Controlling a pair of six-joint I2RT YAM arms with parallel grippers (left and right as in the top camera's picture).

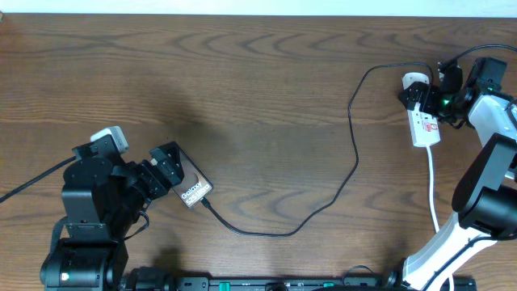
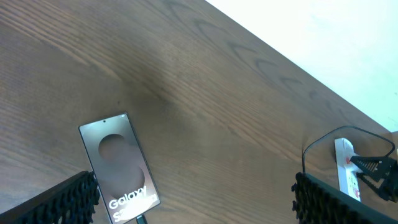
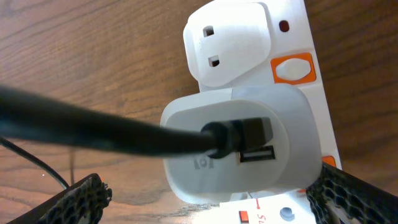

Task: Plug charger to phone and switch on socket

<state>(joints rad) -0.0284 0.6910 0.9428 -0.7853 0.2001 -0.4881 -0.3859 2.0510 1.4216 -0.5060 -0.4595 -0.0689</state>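
**A:** How far along is it?

**B:** Nearest us, the left gripper point(image 1: 166, 167) hangs over the phone point(image 2: 118, 165), fingers wide apart, nothing in 'em. Phone lies flat, screen up, showing "Galaxy". The connector tip point(image 1: 207, 202) looks seated in its bottom end, so I'd say the plug-in's done.

**A:** And the cable?

**B:** The charger point(image 1: 339, 186) loops across mid-table, then up to the white adapter point(image 3: 236, 149) sitting in the socket point(image 1: 425, 128), far right.

**A:** Switched on?

**B:** Can't tell. The right gripper point(image 3: 217, 205) hovers over the adapter, fingers spread either side, gripping nothing. There's an orange switch point(image 3: 295, 68) just beside the adapter, prob. that's what's left to press.

**A:** Surface, room?

**B:** Dark wood-grain table point(image 1: 242, 73), w/ a white cord point(image 1: 434, 186) running from the socket back toward us. Past the far edge there's just a pale strip point(image 1: 258, 6), wall or floor, can't say which
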